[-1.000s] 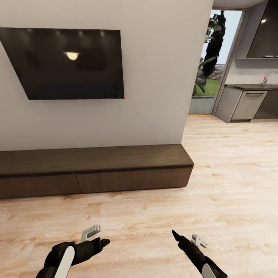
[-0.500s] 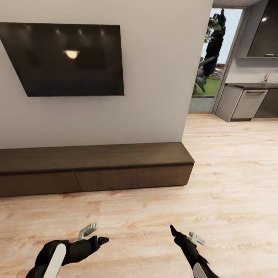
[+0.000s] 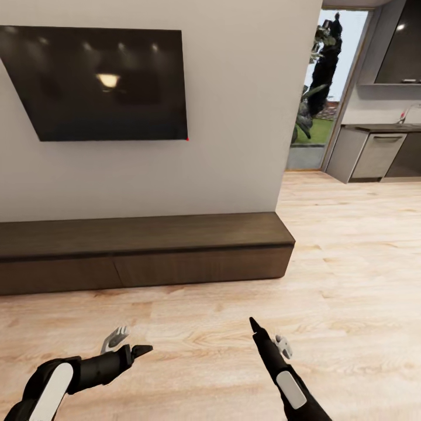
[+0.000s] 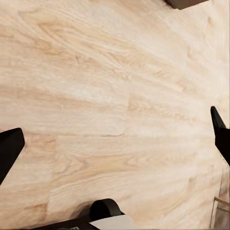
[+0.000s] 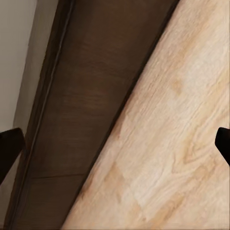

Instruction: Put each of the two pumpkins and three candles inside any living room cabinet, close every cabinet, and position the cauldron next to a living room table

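Since the earlier frames both arms have extended forward. Left gripper [image 3: 126,344] and right gripper [image 3: 266,334] spread, empty. Long low dark-brown wood cabinet [image 3: 146,257] ahead, drawers closed; stowing judged outstanding.

Bright, even render; a lamp glares on the television [image 3: 105,82], shadows faint.

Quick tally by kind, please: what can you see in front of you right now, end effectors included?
Cabinet: 1
Wall television: 1
End effectors: 2, left end effector and right end effector, both open with nothing held
Pumpkins: 0
Candles: 0
Total: 4
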Available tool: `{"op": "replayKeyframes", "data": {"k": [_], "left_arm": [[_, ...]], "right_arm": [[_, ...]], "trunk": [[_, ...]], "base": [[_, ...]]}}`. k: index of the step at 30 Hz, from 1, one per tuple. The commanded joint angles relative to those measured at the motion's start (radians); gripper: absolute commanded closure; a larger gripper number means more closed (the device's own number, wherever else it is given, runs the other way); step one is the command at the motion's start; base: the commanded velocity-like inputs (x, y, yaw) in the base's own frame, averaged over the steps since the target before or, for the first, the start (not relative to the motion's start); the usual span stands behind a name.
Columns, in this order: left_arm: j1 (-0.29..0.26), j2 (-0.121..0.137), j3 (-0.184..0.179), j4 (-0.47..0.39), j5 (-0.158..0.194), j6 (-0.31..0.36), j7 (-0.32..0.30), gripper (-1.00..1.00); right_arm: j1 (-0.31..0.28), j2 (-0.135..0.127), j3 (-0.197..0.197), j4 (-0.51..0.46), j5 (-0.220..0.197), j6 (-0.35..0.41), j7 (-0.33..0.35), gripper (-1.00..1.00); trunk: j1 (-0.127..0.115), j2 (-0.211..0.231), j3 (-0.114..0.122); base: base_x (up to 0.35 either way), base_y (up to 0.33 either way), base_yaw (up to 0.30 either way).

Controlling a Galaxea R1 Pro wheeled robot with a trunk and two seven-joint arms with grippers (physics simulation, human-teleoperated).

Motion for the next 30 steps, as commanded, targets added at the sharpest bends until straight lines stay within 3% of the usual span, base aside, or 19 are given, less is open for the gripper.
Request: {"op": "replayKeyframes", "data": {"k": [1, 4, 5, 6, 9, 12, 18, 22, 26, 30], "left_arm": [[-0.001, 0.02, 0.004, -0.002, 0.012, 0.004, -0.015, -1.0], [0.0, 0.073, 0.009, -0.003, 0.123, 0.004, -0.025, -1.0], [-0.001, 0.102, 0.009, -0.003, 0.159, 0.004, -0.027, -1.0], [-0.001, 0.15, 0.009, -0.002, 0.198, 0.005, -0.029, -1.0], [-0.001, 0.215, 0.006, -0.001, 0.261, 0.007, -0.032, -1.0], [-0.001, 0.246, 0.0, -0.001, 0.313, 0.008, -0.033, -1.0], [0.0, 0.282, -0.003, -0.005, 0.337, 0.008, -0.037, -1.0], [0.0, 0.321, -0.004, -0.01, 0.339, 0.008, -0.042, -1.0], [0.0, 0.354, -0.004, -0.012, 0.348, 0.008, -0.116, -1.0], [-0.001, 0.364, -0.004, -0.012, 0.35, 0.008, -0.166, -1.0]], "right_arm": [[-0.002, 0.009, -0.003, 0.0, -0.013, -0.011, 0.006, -1.0], [-0.002, 0.022, -0.001, -0.001, -0.019, -0.09, 0.011, -1.0], [-0.002, 0.021, 0.004, -0.001, -0.02, -0.105, 0.014, -1.0], [-0.002, 0.019, 0.013, 0.0, -0.024, -0.11, 0.019, -1.0], [-0.002, 0.016, 0.016, 0.006, -0.033, -0.068, 0.031, -1.0], [-0.002, 0.014, 0.015, 0.007, -0.054, 0.005, 0.059, -1.0], [-0.003, 0.012, 0.014, 0.006, -0.126, 0.087, 0.143, -1.0], [-0.002, 0.013, 0.014, 0.003, -0.137, 0.095, 0.162, -1.0], [-0.002, 0.012, 0.013, 0.002, -0.164, 0.1, 0.182, -1.0], [-0.001, 0.011, 0.013, 0.005, -0.26, 0.113, 0.186, -1.0]], "trunk": [[0.004, -0.008, -0.004], [0.015, -0.029, -0.013], [0.019, -0.036, -0.017], [0.023, -0.043, -0.02], [0.034, -0.064, -0.029], [0.046, -0.085, -0.039], [0.069, -0.127, -0.057], [0.084, -0.155, -0.07], [0.1, -0.183, -0.082], [0.115, -0.211, -0.095]], "base": [[0.0, 0.0, 0.0], [0.0, 0.0, 0.0], [0.0, 0.0, 0.0], [0.0, 0.0, 0.0], [0.0, 0.0, 0.0], [0.0, 0.0, 0.0], [0.0, 0.0, 0.0], [0.0, 0.0, 0.0], [0.0, 0.0, 0.0], [0.0, 0.0, 0.0]]}}
